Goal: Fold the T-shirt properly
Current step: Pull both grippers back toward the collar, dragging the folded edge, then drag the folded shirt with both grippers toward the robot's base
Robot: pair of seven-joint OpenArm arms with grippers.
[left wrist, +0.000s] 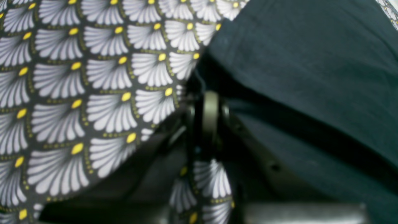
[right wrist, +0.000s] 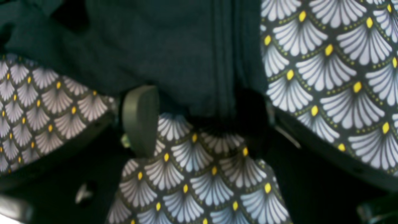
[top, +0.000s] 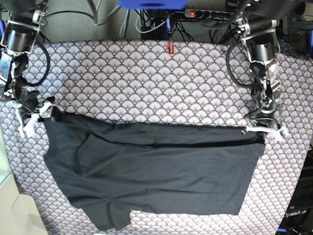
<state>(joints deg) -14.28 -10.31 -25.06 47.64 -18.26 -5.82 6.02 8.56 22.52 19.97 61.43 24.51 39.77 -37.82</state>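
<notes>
The black T-shirt (top: 151, 174) lies spread flat across the patterned tablecloth (top: 146, 83), with a crease running along its far edge. My left gripper (top: 262, 129) stands at the shirt's far right corner. In the left wrist view its fingers (left wrist: 210, 109) are pressed together at the T-shirt (left wrist: 311, 77) edge, pinching the cloth. My right gripper (top: 43, 112) is at the shirt's far left corner. In the right wrist view its jaws stand wide apart, one grey finger (right wrist: 140, 119) showing, and the T-shirt (right wrist: 174, 53) hem lies across the tips of the right gripper (right wrist: 194, 104).
A power strip (top: 203, 13) and cables (top: 146, 22) run along the back edge of the table. A small red mark (top: 170, 47) sits at the far middle of the cloth. The table's left edge meets a pale surface (top: 12, 205).
</notes>
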